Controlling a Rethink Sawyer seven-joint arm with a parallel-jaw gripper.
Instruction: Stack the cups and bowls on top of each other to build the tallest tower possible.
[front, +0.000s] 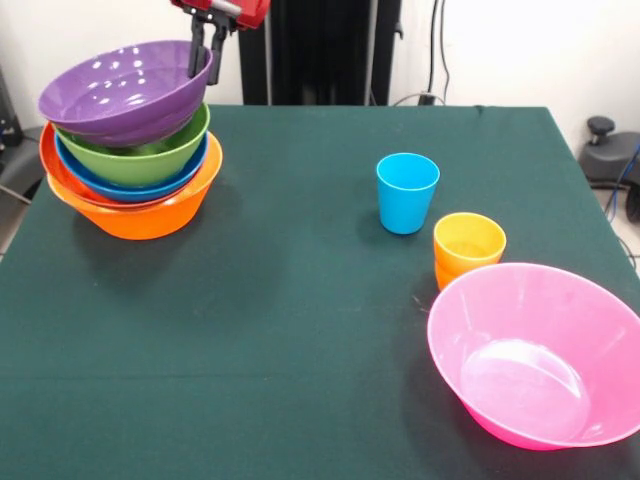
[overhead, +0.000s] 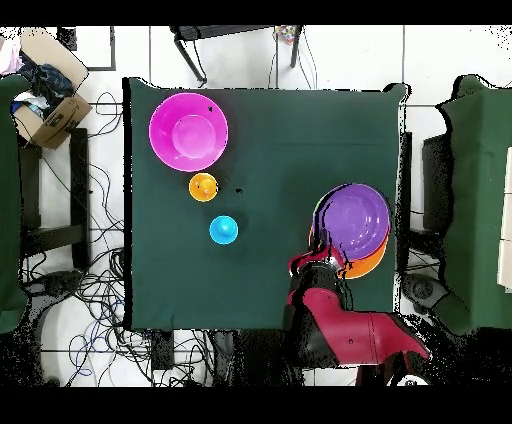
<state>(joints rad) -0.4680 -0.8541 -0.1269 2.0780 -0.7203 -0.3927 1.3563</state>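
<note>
The tower stands at the table's far left in the front view: a big orange bowl (front: 140, 218) as base, a red-orange rim, a blue bowl (front: 135, 188) and a green bowl (front: 150, 155). A purple bowl (front: 120, 92) sits tilted on top. My gripper (front: 204, 55) comes down from above, its fingers on either side of the purple bowl's far rim. In the overhead view the purple bowl (overhead: 355, 220) covers the pile and the gripper (overhead: 318, 255) is at its edge. A blue cup (front: 407, 192) stands mid-table. A yellow cup (front: 469, 240) sits nested in orange cups. A pink bowl (front: 540, 355) lies front right.
The dark green table (front: 290, 350) has its edges close to the tower on the left and to the pink bowl on the right. Overhead, the pink bowl (overhead: 188, 130), yellow cup (overhead: 203, 186) and blue cup (overhead: 223, 230) line up. A cardboard box (overhead: 45, 110) sits off the table.
</note>
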